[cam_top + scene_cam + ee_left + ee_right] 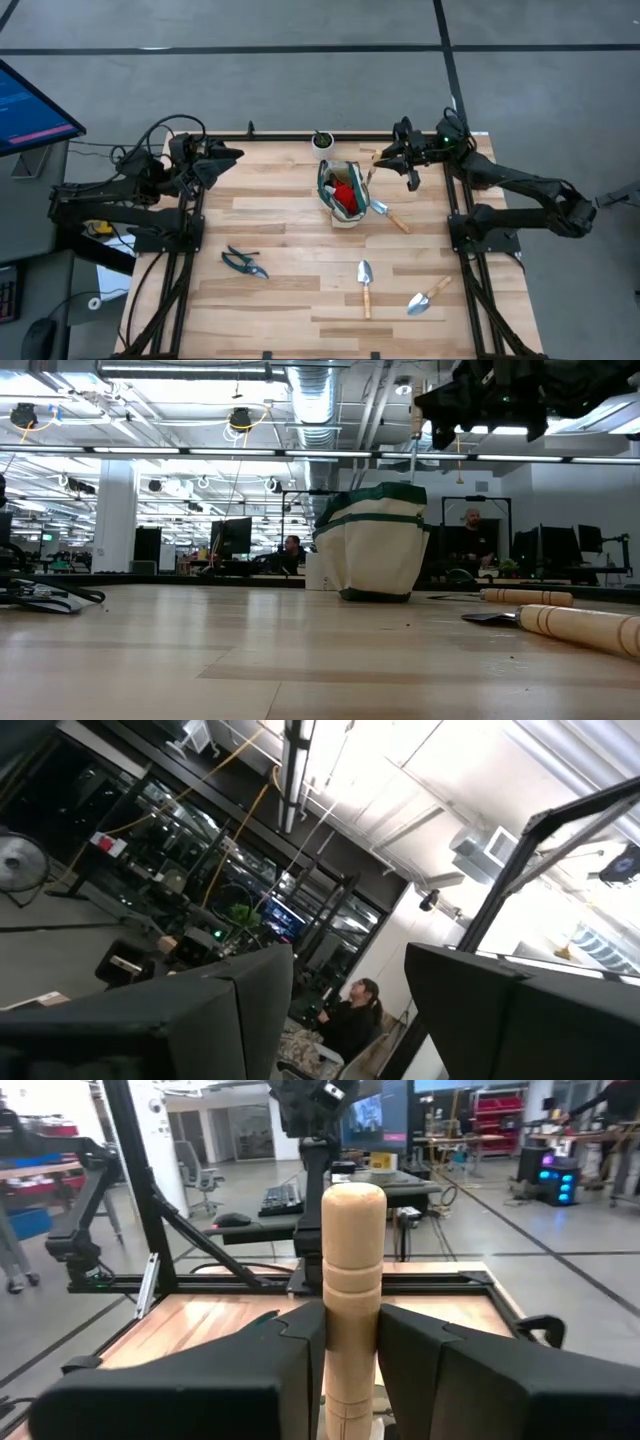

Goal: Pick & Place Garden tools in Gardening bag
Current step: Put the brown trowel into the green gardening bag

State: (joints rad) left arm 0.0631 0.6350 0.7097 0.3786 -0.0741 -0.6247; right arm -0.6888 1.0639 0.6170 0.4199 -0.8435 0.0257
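The right gripper (pixel 350 1350) pinches a trowel's wooden handle (pixel 352 1260), upper right of the high view. Lower it straight into the bag (pixel 342 192). The left gripper (pixel 345 1010), upper left there, waits with fingers apart.

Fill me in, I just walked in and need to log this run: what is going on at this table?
The right gripper is shut on a wooden-handled trowel, held upright above the gardening bag, which already has a red item in it. The left gripper waits, open, at the table's left back edge. On the table lie three more trowels and pruning shears. A small white pot stands behind the bag.
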